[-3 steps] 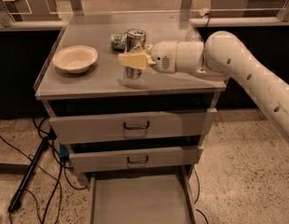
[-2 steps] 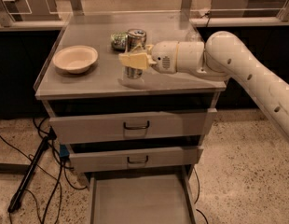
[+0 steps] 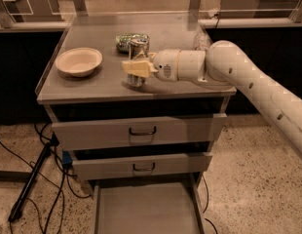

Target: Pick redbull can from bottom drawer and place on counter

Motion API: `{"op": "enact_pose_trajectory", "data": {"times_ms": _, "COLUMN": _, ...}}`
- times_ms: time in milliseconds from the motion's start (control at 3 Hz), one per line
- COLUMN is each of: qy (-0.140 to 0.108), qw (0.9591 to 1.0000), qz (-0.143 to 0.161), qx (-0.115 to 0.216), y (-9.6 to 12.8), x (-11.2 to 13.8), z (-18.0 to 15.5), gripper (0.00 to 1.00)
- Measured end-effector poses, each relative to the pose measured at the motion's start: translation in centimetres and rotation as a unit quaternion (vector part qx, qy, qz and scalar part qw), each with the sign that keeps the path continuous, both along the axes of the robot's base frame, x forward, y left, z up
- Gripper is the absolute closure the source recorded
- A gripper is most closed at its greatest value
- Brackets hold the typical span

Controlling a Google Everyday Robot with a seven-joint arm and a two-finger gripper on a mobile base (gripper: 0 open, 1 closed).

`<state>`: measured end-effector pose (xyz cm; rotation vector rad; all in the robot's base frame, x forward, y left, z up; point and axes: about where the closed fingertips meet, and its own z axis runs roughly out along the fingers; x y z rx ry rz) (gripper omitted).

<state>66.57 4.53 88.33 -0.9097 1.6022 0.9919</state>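
Observation:
The redbull can (image 3: 139, 45), slim and silver, stands upright on the counter (image 3: 92, 89) just right of its middle. My gripper (image 3: 136, 67) reaches in from the right on a white arm. Its cream fingers (image 3: 133, 66) are closed around the can's midsection, hiding that part, while the can's base (image 3: 135, 81) rests on the counter. The bottom drawer (image 3: 146, 208) is pulled out below, showing a bare grey floor.
A cream bowl (image 3: 79, 61) sits on the counter's left side. A green can (image 3: 122, 39) lies on its side behind the redbull can, and a clear plastic item (image 3: 202, 40) is at the back right. The two upper drawers (image 3: 141, 130) are closed. Cables and a tripod leg (image 3: 31, 179) lie on the floor at left.

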Motion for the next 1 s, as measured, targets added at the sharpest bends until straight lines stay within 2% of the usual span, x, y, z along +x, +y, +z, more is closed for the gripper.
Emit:
{"op": "enact_pose_trajectory", "data": {"times_ms": 333, "qy": 0.003, "qw": 1.0000, "qz": -0.006, "qx": -0.001, "y": 0.08, "x": 0.32, "z": -0.52, "gripper": 1.00}}
{"op": "enact_pose_trajectory", "data": {"times_ms": 1000, "qy": -0.041, "qw": 0.9973, "qz": -0.043, "qx": 0.042, "y": -0.46, "x": -0.09, "z": -0.37, "gripper": 1.00}}
